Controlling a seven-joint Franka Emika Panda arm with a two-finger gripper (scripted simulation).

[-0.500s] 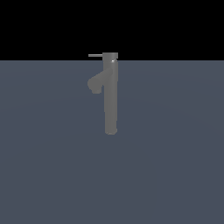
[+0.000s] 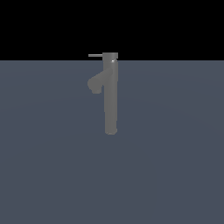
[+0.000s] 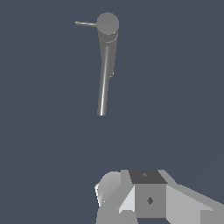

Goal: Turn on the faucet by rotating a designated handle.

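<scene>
- I see the faucet [image 2: 110,96] standing upright on the flat slate-grey table [image 2: 175,166], near the middle of the exterior view; it is a slim matte grey column with a slightly wider cap at the top.
- The handle [image 2: 95,55] is a thin straight rod sticking out level from the cap toward the exterior view's left.
- Lower on the same side, the short thick spout stub [image 2: 95,84] branches off the column at an angle.
- In the wrist view I look down on the faucet [image 3: 105,65] from above its cap, with the handle [image 3: 85,24] showing as a fine rod projecting from the round cap top.
- Nothing touches the faucet or the handle in either view.
- The gripper [image 3: 151,199] shows only in the wrist view, as pale grey boxy blocks with a darker panel at the picture's edge, well apart from the faucet.
- I cannot make out the fingers there, so I cannot tell whether they are wide or narrow; I see nothing held.
- The arm does not appear in the exterior view.
- Behind the table's far edge, the exterior view shows plain black.
</scene>
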